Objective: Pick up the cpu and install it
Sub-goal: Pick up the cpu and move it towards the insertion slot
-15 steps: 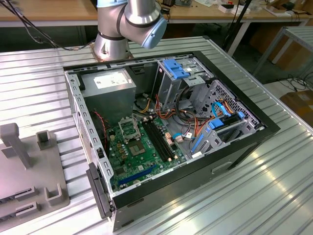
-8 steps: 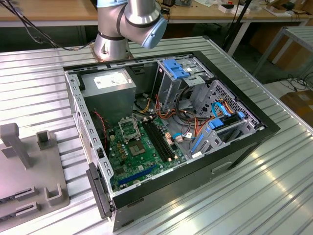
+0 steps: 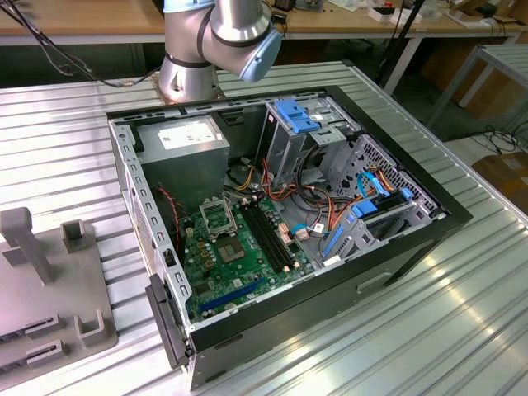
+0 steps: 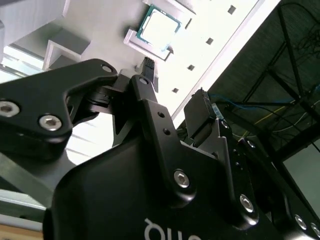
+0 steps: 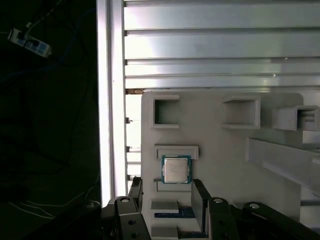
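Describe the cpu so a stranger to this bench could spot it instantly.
On the ribbed metal table lies a pale grey fixture plate with moulded pockets and blocks. Near its edge, between two short raised bars, sits the cpu, just ahead of the open gripper. It is the only shiny silver square there, rimmed in green; the moulded shapes around it are matt grey.

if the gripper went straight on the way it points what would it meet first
Likely the cpu on the grey holder plate, straight ahead of the gripper; depth is unclear.

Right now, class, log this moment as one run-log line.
cpu: lying on grey tray, not gripped | gripper: open, near cpu | stage: pre-grasp
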